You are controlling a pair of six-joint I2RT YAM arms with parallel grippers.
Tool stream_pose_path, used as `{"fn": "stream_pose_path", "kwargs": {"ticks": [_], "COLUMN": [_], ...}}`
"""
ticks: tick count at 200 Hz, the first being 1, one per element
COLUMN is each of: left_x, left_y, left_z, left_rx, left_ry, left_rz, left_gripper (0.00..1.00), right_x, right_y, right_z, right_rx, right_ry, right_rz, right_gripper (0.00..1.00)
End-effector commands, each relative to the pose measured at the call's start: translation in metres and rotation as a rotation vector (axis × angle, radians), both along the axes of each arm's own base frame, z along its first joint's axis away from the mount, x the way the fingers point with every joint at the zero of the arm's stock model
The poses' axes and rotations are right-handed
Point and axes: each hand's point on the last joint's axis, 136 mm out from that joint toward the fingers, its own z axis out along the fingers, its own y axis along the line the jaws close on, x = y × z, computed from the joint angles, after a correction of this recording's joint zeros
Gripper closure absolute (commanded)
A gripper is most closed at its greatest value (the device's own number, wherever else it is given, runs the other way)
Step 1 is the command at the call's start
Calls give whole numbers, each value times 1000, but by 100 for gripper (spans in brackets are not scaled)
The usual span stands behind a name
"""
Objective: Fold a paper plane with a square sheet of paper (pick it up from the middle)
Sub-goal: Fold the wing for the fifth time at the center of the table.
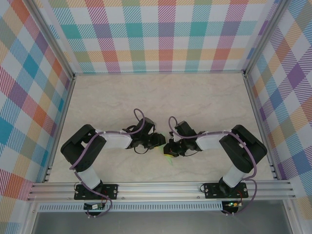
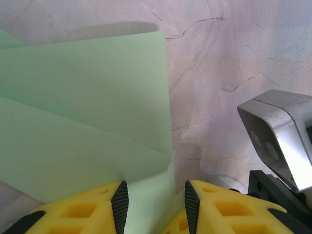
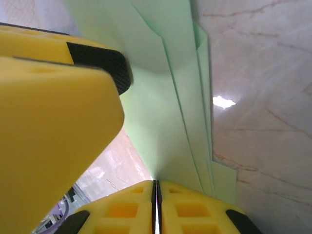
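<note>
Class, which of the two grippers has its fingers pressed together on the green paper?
The right gripper; the left gripper has fingers apart around the green paper.

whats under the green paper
Marbled table shows beside the folded green paper; the part directly under it is covered, as is anything between its layers. The right gripper, jaws shut, pinches its edge.

Table (image 1: 195,97): pale marble-patterned top, thin brown veins. Plaid panels (image 1: 165,34) stood on three sides, and an aluminium rail (image 1: 161,187) ran along the near edge. Folded green paper sheet (image 2: 83,97) sat mid-table and cast a shadow. Contact with the surface could not be told.
</note>
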Motion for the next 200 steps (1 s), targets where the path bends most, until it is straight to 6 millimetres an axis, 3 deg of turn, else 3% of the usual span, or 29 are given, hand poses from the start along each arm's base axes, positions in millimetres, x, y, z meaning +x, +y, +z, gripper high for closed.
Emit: {"fn": "stream_pose_path", "kwargs": {"ticks": [1,42,148,170,200], "left_x": [-4,10,64,75,75], "left_y": [16,24,71,75,71], "left_z": [-25,-18,-10,8,47], "left_rx": [119,117,113,91,30], "left_ry": [20,-6,-16,-30,-87], "left_rz": [7,19,75,81,82], "left_gripper": [61,59,58,57,56], "right_x": [-29,-45,-43,-41,-36], "right_y": [-27,-39,-32,-29,-27], "right_z": [-35,-47,-40,-39,-38], "right_rx": [-123,-151,-125,-119,-118], "right_ry": [74,110,116,116,110], "right_rz": [37,57,75,72,62], "right_gripper": [89,92,91,91,91]}}
